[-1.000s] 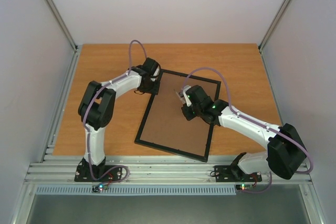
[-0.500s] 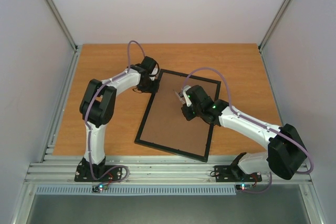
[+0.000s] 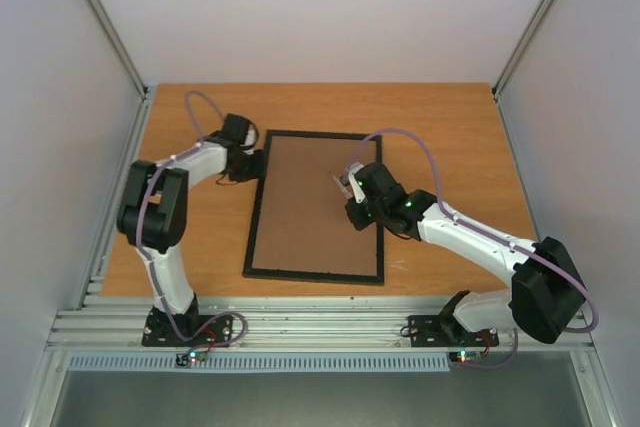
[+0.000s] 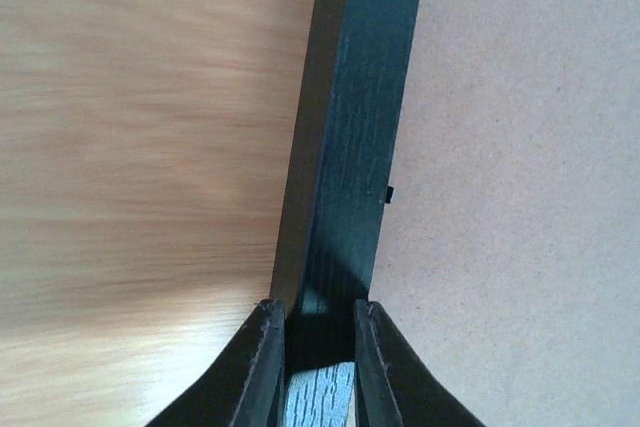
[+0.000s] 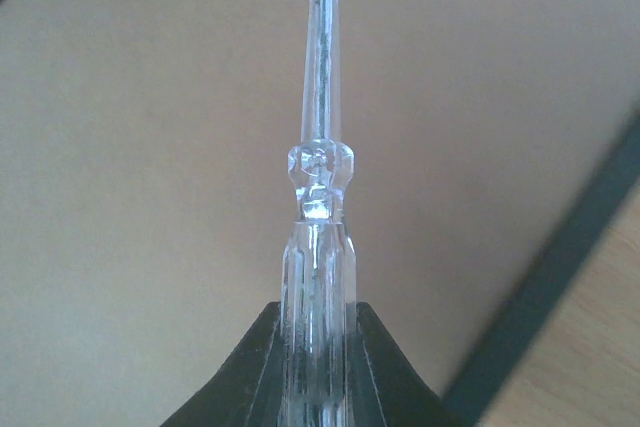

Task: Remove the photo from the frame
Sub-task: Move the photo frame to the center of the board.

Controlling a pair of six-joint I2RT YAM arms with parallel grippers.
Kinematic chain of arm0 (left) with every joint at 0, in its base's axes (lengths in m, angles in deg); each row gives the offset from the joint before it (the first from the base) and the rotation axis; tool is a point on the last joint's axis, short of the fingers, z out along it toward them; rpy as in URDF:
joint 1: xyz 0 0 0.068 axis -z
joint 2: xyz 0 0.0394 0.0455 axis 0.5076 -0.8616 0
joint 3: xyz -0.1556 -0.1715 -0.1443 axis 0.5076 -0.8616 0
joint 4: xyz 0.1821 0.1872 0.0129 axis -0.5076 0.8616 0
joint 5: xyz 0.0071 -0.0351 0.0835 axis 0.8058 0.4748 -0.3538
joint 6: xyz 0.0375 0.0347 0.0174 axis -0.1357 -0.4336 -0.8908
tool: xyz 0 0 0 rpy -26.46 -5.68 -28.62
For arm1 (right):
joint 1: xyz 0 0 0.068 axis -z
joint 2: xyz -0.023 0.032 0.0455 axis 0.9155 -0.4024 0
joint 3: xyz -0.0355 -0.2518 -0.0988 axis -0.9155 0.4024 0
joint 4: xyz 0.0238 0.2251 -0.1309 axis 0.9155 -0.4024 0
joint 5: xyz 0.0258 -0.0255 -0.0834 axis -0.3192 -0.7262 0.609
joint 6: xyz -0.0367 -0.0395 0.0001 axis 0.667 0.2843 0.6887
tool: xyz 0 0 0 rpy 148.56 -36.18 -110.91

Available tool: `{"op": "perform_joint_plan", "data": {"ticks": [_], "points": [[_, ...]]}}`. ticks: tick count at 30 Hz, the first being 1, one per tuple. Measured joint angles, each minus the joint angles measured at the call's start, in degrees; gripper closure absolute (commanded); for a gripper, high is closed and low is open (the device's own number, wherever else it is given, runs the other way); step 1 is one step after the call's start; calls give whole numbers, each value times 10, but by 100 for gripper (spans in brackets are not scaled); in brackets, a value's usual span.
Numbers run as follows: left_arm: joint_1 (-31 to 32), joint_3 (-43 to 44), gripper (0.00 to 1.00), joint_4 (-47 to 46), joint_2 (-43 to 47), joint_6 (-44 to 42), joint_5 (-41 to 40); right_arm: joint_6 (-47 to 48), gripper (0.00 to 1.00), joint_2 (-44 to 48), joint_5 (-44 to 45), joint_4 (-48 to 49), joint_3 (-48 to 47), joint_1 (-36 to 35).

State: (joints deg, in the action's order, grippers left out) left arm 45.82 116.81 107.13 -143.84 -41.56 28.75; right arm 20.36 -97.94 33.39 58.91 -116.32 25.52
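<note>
Frame (image 3: 310,276): lies flat on the table (image 3: 450,127), back side up, roughly mid-table, long sides running near to far. The brown board (image 3: 315,207) fills its back.

Left gripper (image 3: 258,162): at the left rail of the frame, close to the far-left corner. In the wrist view both fingers (image 4: 258,357) sit one on each side of the black rail and are pressed against it, so the pincer is closed on the frame. A small black tab (image 4: 388,193) shows on the rail's inner edge, just beside the board.

Right gripper (image 3: 350,187): over the right part of the board, towards the far end. The pincer is closed on a clear-handled screwdriver (image 5: 318,237), whose handle is clamped between the fingers. The shaft points away from the wrist over the board. The tip runs out of the wrist view, so I cannot tell whether it touches the board. The right rail passes just beside the tool
</note>
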Motion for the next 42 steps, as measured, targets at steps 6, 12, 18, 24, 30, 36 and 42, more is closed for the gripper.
{"op": "perform_joint_plan", "data": {"ticks": [6,12,18,24,30,36,42], "points": [[-107,-141,84,-90,91,75,12,0,99,2,-11,0,0,0],[-120,-278,70,-179,177,161,37,0,99,8,-23,0,0,0],[-104,-395,67,-250,256,249,67,0,99,21,-41,-1,0,0],[-30,-450,65,-240,326,300,61,0,99,31,-49,-5,0,0],[75,-486,59,-241,369,365,53,-1,99,41,-50,-11,0,0],[108,-409,42,-123,373,327,6,-1,99,42,-49,-14,0,0],[106,-235,29,-21,373,143,-130,-1,99,44,-45,-13,0,0]]}}
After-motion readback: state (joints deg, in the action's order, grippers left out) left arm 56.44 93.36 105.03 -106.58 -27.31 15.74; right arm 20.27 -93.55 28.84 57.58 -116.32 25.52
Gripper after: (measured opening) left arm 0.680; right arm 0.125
